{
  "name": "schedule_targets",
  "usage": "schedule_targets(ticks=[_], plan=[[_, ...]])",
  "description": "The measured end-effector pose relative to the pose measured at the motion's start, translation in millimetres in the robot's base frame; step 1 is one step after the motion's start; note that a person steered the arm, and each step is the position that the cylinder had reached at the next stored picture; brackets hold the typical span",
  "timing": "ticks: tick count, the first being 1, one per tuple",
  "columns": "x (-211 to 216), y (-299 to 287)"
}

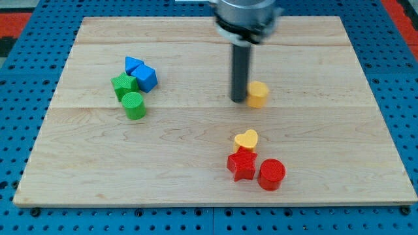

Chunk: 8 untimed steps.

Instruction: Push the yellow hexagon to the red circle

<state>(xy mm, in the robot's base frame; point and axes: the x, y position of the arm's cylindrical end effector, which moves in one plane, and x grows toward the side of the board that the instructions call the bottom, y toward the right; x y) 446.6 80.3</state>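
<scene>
The yellow hexagon (258, 94) lies right of the board's middle. My tip (238, 100) stands just at its left side, touching or nearly touching it. The red circle (272, 174) lies toward the view's bottom, below and slightly right of the hexagon. A red star (241, 164) sits against the circle's left, and a yellow heart (247, 139) sits just above the star.
At the view's left is a cluster: two blue blocks (141, 73), a green star-like block (123, 85) and a green cylinder (134, 105). The wooden board (326, 130) lies on a blue pegboard (405, 98).
</scene>
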Motion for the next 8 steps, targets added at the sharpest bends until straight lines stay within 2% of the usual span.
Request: schedule_targets(ticks=[1, 2, 3, 4, 6, 7, 8], plan=[[7, 19], [-21, -25], [-47, 62], [-10, 87], [80, 47], [74, 55], [101, 122]])
